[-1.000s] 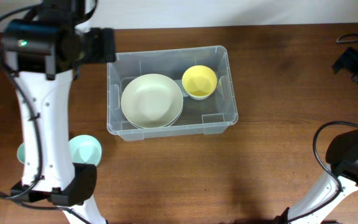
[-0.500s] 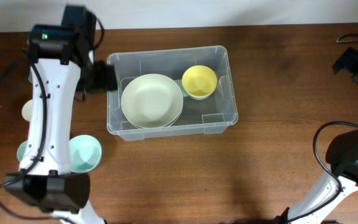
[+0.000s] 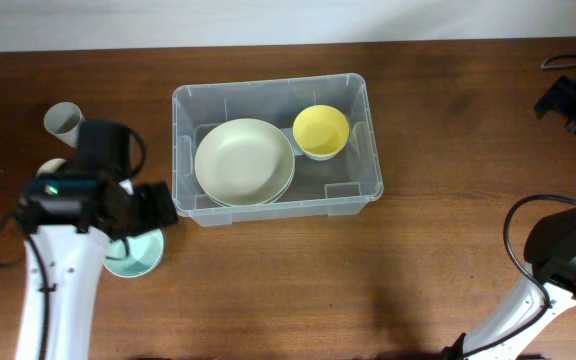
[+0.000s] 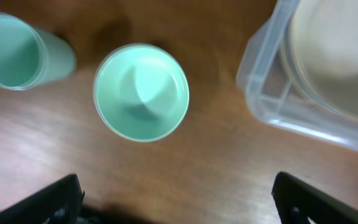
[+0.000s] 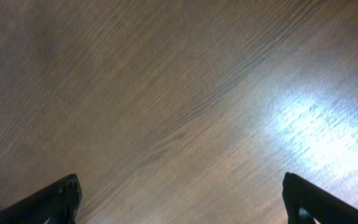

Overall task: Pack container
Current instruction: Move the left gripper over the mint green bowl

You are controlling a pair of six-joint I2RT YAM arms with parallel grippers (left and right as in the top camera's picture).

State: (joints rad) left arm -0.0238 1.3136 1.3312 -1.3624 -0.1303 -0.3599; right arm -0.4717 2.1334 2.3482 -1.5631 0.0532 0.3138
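Note:
The clear plastic container point(image 3: 367, 100) stands at the table's middle and holds a large cream plate point(image 3: 243, 162) and a yellow bowl point(image 3: 320, 130). My left gripper point(image 3: 155, 206) hovers just left of the container's front left corner, above a mint bowl point(image 3: 136, 258) on the table. In the left wrist view the gripper point(image 4: 179, 208) is open and empty. The mint bowl point(image 4: 142, 93) lies ahead of it and the container's corner point(image 4: 260, 81) is at the right. My right gripper point(image 3: 573, 100) is at the far right edge, open and empty over bare wood point(image 5: 182, 208).
A mint cup point(image 4: 17, 50) stands upright left of the mint bowl; the arm hides it in the overhead view. A grey cup point(image 3: 63, 120) stands at the back left, with a cream object point(image 3: 52, 167) partly hidden by the arm below it.
My left arm has swung from the container's back left down to its front left, and is now over the mint bowl. The right arm has not moved.

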